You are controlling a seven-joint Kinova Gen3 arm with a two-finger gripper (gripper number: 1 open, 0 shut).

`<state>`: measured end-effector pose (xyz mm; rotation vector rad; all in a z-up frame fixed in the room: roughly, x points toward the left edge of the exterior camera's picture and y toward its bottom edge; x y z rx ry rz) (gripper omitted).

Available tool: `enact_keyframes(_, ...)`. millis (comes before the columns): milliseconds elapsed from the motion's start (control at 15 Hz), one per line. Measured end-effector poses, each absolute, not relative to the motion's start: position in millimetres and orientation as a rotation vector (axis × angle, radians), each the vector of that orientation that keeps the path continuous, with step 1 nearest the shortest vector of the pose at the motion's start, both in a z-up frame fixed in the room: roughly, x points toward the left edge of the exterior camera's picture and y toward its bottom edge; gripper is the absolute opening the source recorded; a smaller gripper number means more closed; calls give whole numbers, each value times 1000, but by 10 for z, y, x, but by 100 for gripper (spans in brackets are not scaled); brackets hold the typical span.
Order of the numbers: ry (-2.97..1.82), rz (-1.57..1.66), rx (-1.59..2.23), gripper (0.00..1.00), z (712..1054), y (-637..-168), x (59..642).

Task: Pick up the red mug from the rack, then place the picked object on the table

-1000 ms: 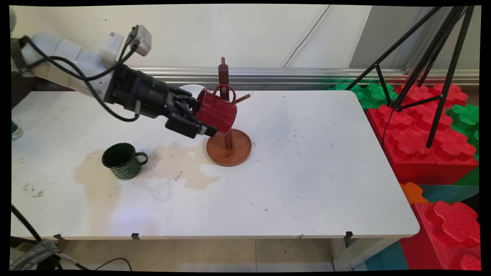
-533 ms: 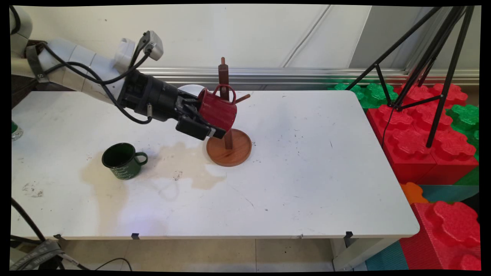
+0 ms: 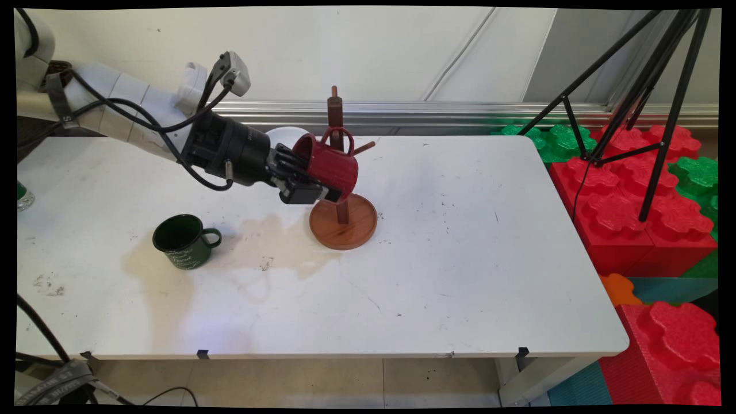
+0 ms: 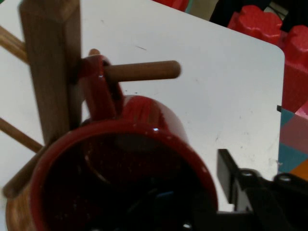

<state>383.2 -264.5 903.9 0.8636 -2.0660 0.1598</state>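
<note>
A red mug (image 3: 330, 167) lies tilted against the wooden mug tree (image 3: 335, 115), mouth toward my hand. My gripper (image 3: 313, 187) is shut on its rim from the left. In the hand view the red mug (image 4: 125, 159) fills the lower middle. Its handle is looped over a wooden peg (image 4: 142, 71) beside the tree's post (image 4: 50, 72). One finger (image 4: 228, 178) presses the outside of the mug's wall, and the other is in the dark inside; my gripper (image 4: 197, 192) straddles that wall. The tree's round base (image 3: 345, 227) rests on the white table (image 3: 460, 259).
A dark green mug (image 3: 183, 240) stands in a brownish shadow at the table's left. Something white and rounded (image 3: 284, 135) shows behind my hand. A black tripod (image 3: 661, 115) and red and green foam blocks (image 3: 632, 201) stand off the table's right edge.
My hand has moved right and slightly down toward the tree and turned, nudging the red mug a little further along the peg. The green mug has not moved.
</note>
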Motion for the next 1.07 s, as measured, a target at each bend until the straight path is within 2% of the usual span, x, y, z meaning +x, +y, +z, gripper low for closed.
enact_keyframes(1067, -2087, 213, 816, 0, 9226, -2484, 4025)
